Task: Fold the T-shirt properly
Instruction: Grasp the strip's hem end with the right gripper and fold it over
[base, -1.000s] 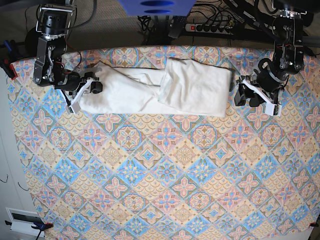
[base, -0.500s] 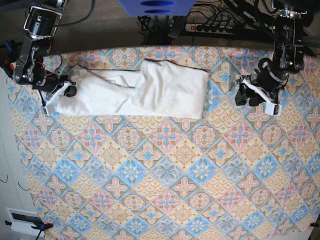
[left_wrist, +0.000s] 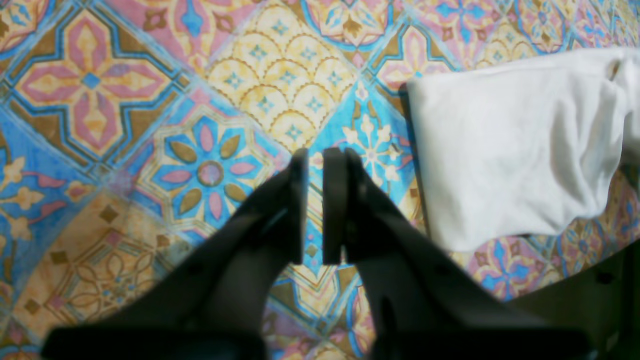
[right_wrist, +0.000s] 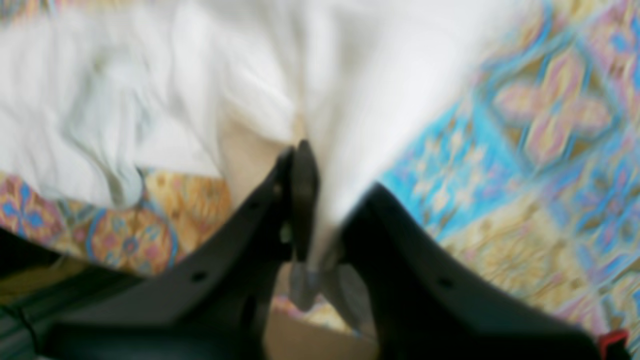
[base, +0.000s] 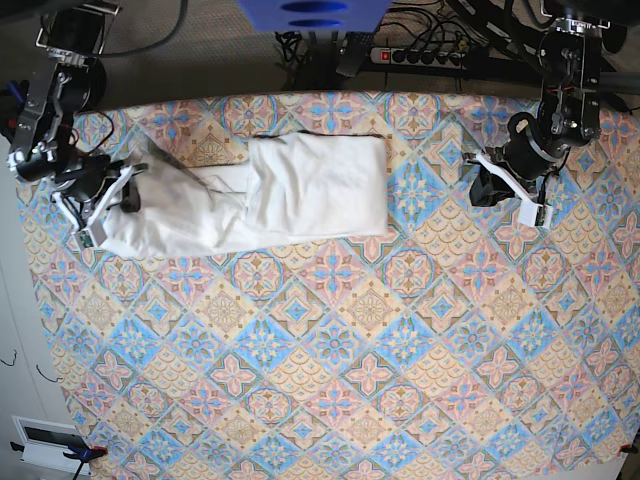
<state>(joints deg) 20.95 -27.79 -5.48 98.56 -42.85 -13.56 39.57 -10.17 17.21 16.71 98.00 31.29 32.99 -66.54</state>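
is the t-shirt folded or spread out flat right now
Partly folded. The T-shirt lies as a long white band on the patterned tablecloth, one end doubled over into a thicker rectangle, the other bunched where the right end effector grips it.

Closed left pincer beside T-shirt

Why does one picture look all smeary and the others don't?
The right wrist view is smeared all over: the T-shirt is streaky and the tablecloth pattern is soft. The right gripper pinching the cloth shows fuzzy edges. The left wrist view is sharper, its tiles clear, though the left gripper near the lens is dark. The base view is crisp and evenly lit.
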